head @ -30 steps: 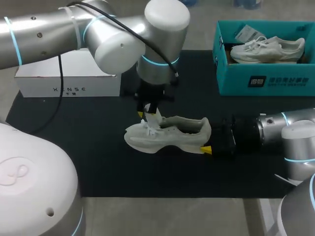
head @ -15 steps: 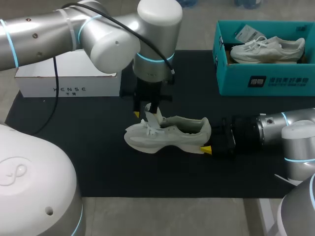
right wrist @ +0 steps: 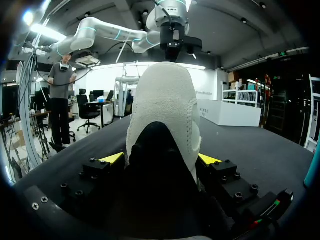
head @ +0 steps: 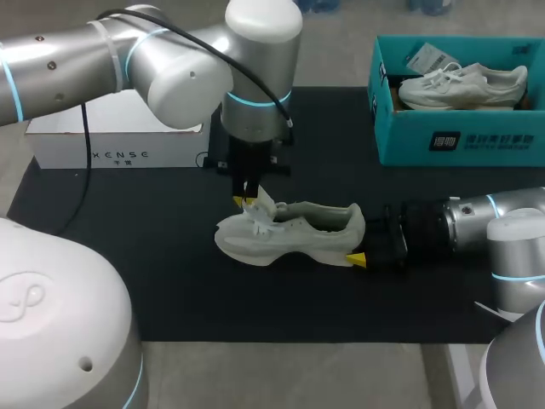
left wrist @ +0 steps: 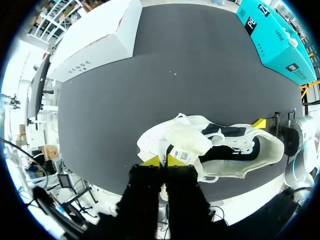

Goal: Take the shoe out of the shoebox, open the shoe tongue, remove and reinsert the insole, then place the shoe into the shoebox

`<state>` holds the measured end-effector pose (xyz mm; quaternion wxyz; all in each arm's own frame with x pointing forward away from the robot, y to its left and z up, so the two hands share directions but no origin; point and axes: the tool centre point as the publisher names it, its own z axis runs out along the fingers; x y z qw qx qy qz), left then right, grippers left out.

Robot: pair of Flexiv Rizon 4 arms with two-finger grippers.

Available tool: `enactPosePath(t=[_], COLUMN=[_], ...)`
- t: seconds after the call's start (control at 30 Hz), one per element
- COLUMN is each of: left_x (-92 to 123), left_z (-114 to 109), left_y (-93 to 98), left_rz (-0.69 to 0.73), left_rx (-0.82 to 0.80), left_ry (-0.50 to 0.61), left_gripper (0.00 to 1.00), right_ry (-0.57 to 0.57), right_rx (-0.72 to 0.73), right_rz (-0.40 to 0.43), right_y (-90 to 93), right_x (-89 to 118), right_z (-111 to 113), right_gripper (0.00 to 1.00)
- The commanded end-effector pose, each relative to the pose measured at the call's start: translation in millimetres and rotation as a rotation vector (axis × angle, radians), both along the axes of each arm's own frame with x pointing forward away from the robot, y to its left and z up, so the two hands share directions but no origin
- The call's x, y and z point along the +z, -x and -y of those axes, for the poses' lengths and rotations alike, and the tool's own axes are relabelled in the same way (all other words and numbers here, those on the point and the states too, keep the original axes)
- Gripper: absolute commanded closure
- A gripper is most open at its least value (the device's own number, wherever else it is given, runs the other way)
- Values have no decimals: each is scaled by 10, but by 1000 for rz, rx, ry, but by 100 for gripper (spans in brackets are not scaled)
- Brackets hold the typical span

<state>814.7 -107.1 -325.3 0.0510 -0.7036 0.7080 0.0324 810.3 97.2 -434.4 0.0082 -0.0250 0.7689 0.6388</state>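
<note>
On the black mat [head: 170,264] that covers the desk [head: 281,371], two boxes sit along the far side. At about 10 o'clock from the mat's middle is a closed white box [head: 119,141]. At about 1 o'clock is the open teal shoebox [head: 460,141], which holds a second pale shoe [head: 464,85] lying lengthwise, with a paper tag [head: 426,58] tucked at its toe end.

The shoe [head: 289,234] of the task is outside the shoebox, upright on its sole at the mat's middle, toe toward 9 o'clock and heel toward 3 o'clock. It is off-white with a thick sole and white laces, and the left wrist view shows a dark inside through the opening.

The right claw [right wrist: 160,160] comes in from 3 o'clock and is spread wide around the heel, one yellow tip pressed to each side. The left claw [left wrist: 162,161] comes down from 12 o'clock over the lace end, its tips almost together, beside the raised tongue [left wrist: 182,145].
</note>
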Motion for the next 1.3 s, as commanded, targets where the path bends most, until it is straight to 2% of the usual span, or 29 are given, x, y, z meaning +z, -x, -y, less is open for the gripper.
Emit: enactPosePath(t=[0.03, 0.07, 0.43, 0.73, 0.83, 0.87, 0.9, 0.97, 1.0, 1.07, 1.13, 1.2, 1.3], left_x=[51, 71, 343, 676, 776, 804, 818, 871, 878, 856, 792, 752, 752], left_z=[-30, -29, -4, 97, 119, 135, 159, 160, 155, 133, 117, 77, 77], left_y=[36, 44, 74, 180, 252, 286, 326, 404, 453, 534, 613, 689, 689], left_rz=[6, 7, 16, 12, -28, -30, -51, -114, -143, -134, -125, -153, -153], left_rx=[-13, -16, -59, -214, -358, -444, -539, -769, -910, -1118, -1297, -1483, -1483], left_ry=[19, 24, 82, 121, 137, 109, 94, 192, 198, 170, 83, 81, 81], left_gripper=[3, 0, 0, 0, 0, 0, 0, 0, 0, 0, 0, 0, 0], right_ry=[1, 1, 1, 1, 1, 1, 1, 1, 1, 1, 1, 1, 1], right_rx=[1, 1, 1, 1, 1, 1, 1, 1, 1, 1, 1, 1, 1], right_rz=[-1, -1, -1, -1, -1, -1, -1, -1, -1, -1, -1, -1, -1], right_y=[-6, -6, -6, -6, -6, -6, -6, -6, -6, -6, -6, -6, -6], right_x=[-53, -53, -53, -53, -53, -53, -53, -53, -53, -53, -53, -53, -53], right_z=[-32, -32, -32, -32, -32, -32, -32, -32, -32, -32, -32, -32, -32], right_gripper=[100, 100, 100, 100, 100, 100, 100, 100, 100, 100, 100, 100, 100])
